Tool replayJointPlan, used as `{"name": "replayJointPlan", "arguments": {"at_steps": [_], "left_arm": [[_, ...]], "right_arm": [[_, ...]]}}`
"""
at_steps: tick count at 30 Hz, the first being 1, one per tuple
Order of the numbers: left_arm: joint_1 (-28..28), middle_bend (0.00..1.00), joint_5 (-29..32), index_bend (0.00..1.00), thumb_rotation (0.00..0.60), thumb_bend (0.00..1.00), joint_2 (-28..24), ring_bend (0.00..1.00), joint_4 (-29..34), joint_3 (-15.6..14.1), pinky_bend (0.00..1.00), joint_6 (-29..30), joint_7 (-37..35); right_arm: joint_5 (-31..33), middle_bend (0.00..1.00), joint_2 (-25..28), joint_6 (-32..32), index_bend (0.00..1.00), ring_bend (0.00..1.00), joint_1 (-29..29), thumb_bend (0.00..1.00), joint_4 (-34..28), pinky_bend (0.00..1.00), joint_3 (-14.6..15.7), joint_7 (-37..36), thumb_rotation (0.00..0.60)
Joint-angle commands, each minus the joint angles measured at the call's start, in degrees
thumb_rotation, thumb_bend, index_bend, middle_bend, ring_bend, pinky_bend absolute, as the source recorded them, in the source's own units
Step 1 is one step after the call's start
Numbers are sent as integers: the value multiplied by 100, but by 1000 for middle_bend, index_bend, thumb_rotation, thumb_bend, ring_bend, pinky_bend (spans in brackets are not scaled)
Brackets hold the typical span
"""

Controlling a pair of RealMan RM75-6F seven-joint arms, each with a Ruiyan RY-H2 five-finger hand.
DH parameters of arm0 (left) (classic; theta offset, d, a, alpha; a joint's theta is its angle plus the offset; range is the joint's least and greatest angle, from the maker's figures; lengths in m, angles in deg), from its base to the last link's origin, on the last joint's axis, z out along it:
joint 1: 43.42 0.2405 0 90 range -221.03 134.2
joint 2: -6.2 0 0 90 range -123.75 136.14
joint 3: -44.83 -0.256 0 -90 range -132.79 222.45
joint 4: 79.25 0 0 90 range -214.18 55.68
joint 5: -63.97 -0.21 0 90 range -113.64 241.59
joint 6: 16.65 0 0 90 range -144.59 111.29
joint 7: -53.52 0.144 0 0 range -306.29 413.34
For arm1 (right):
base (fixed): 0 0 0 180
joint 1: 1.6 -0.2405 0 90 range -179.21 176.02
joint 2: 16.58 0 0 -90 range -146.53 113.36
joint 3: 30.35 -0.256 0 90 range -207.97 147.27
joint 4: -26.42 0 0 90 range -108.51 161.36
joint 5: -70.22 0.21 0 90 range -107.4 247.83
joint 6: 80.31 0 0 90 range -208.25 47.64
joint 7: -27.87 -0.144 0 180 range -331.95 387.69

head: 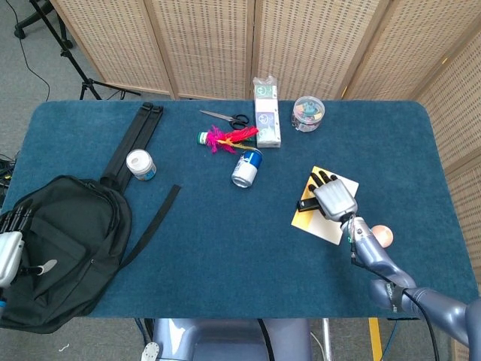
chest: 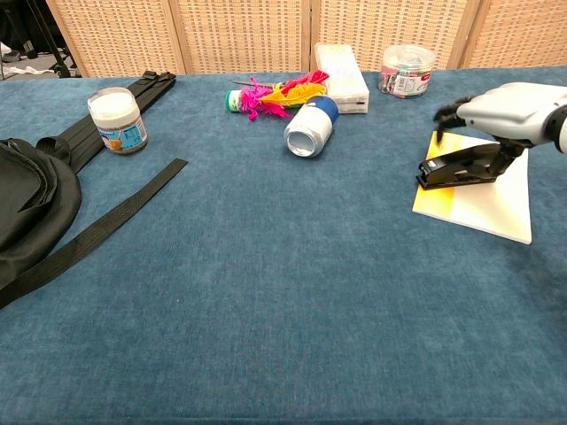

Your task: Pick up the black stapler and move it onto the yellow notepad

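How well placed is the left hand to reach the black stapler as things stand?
Probably not well. The left hand sits at the table's far left by the black backpack, while the black stapler lies on the yellow notepad under the right hand.

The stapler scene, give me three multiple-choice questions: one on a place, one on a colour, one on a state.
1. Where is the stapler?
A. on the notepad
B. on the backpack
C. beside the jar

2. What colour is the scissors' handle?
A. red
B. black
C. yellow

3. How does the can lie?
A. upright
B. on its side
C. crushed flat

Answers: 1 A, the stapler rests on the notepad's yellow edge under the right hand. 2 B, the head view shows black loops. 3 B, its round end faces the chest camera.
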Motion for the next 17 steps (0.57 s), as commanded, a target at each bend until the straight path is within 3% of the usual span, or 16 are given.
{"name": "replayJointPlan", "arguments": {"at_steps": [1, 6, 9, 10, 13, 14, 17], "left_arm": [[17, 0, -42, 0, 600, 0, -27, 0, 10, -7, 7, 22, -65], [64, 0, -171, 0, 600, 0, -86, 0, 9, -41, 7, 74, -221], [81, 0, -234, 0, 600, 0, -103, 0, 7, -61, 7, 93, -262], [89, 0, -260, 0, 600, 0, -107, 0, 5, -72, 7, 102, -273], [121, 0, -341, 0, 600, 0, -93, 0, 2, -103, 7, 159, -255], [158, 0, -436, 0, 600, 0, -52, 0, -15, -121, 7, 270, -166], [236, 0, -651, 0, 600, 0, 69, 0, -75, -157, 7, 497, -41]], "right_arm": [[87, 0, 403, -270, 35, 0, 53, 414, -607, 140, -77, 142, 600], [-81, 0, 1288, -1132, 35, 0, 461, 414, -2004, 130, -83, 346, 600], [-291, 0, 1603, -1674, 35, 0, 788, 399, -2525, 127, -4, 289, 600], [-414, 0, 1710, -1938, 34, 0, 962, 350, -2708, 120, 51, 203, 600], [-778, 0, 1855, -2813, 34, 0, 1540, 68, -2974, 52, 228, -182, 600], [-855, 0, 1860, -3417, 28, 0, 1991, 11, -2989, 23, 354, -448, 600], [-1186, 0, 1733, -4210, 2, 0, 2553, 0, -2849, 0, 540, -1071, 600]]}}
